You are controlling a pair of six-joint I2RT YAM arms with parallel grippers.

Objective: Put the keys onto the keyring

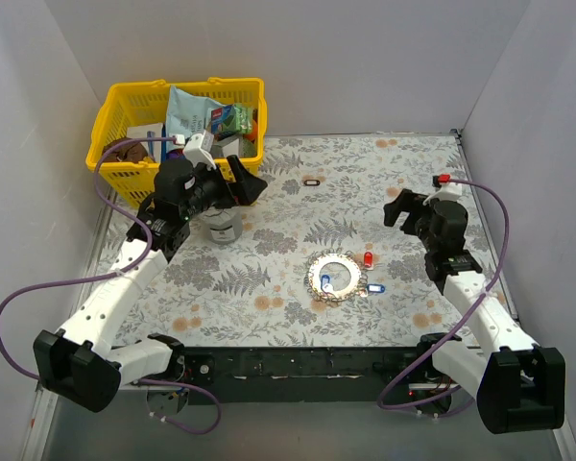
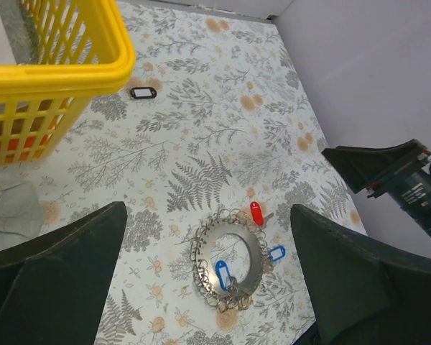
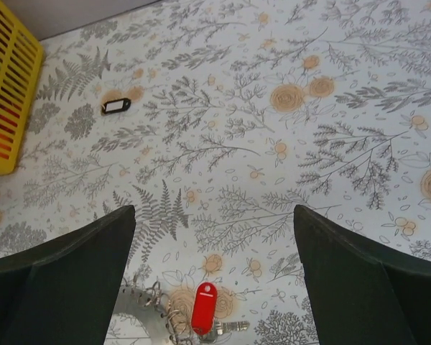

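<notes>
The keyring (image 1: 333, 277), a flat silvery ring edged with small wire loops, lies near the middle of the table. It shows in the left wrist view (image 2: 230, 251) and at the bottom edge of the right wrist view (image 3: 140, 320). A red key (image 1: 368, 258) (image 2: 256, 213) (image 3: 204, 307) lies at its far right rim. One blue key (image 1: 374, 287) (image 2: 276, 253) lies just right of it, another blue key (image 1: 326, 283) (image 2: 222, 274) lies across its near band. My left gripper (image 1: 245, 181) (image 2: 207, 208) hovers open over the table's left. My right gripper (image 1: 398, 206) (image 3: 214, 210) is open, right of the ring.
A black-tagged key (image 1: 313, 181) (image 2: 143, 93) (image 3: 116, 106) lies alone at the back of the table. A yellow basket (image 1: 115, 125) (image 2: 93, 68) (image 3: 7, 93) full of packets stands at the back left. A grey tin (image 1: 221, 228) stands under my left arm. White walls close in the sides.
</notes>
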